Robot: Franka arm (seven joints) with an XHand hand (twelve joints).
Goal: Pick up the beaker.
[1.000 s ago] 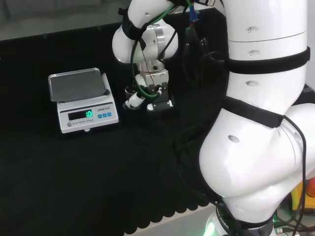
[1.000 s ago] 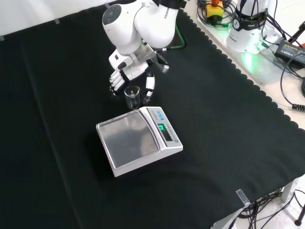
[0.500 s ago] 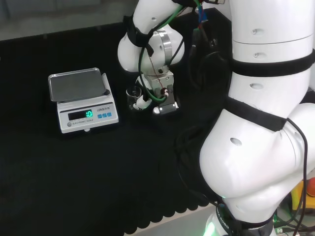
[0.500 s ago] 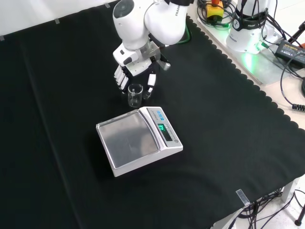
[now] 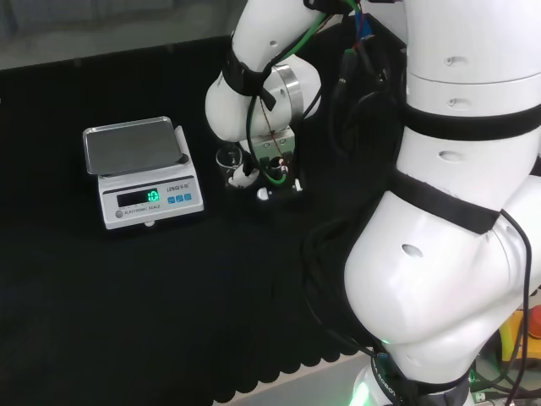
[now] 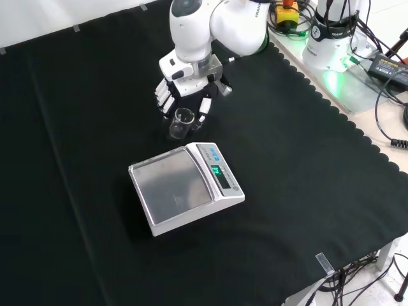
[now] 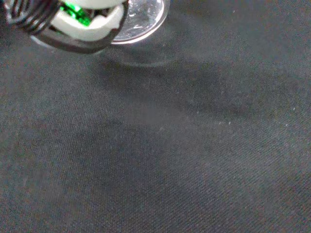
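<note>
A small clear glass beaker sits just beyond the scale's far edge in the front view, its mouth facing up. The hand comes down over it, with the fingers on its left and the thumb on its right, closed against the glass. In the head view the beaker is just right of the scale, with the hand pressed to its right side. The wrist view has the beaker's round base beside a blurred part of the hand. I cannot tell whether the base is off the cloth.
A white digital scale with a bare steel pan stands right next to the beaker. Black cloth lies all around. Cables and power gear lie beyond the cloth's scalloped edge.
The arm has swung to the right in the front view and the hand has closed in on the beaker. The beaker has shifted slightly away from the scale.
</note>
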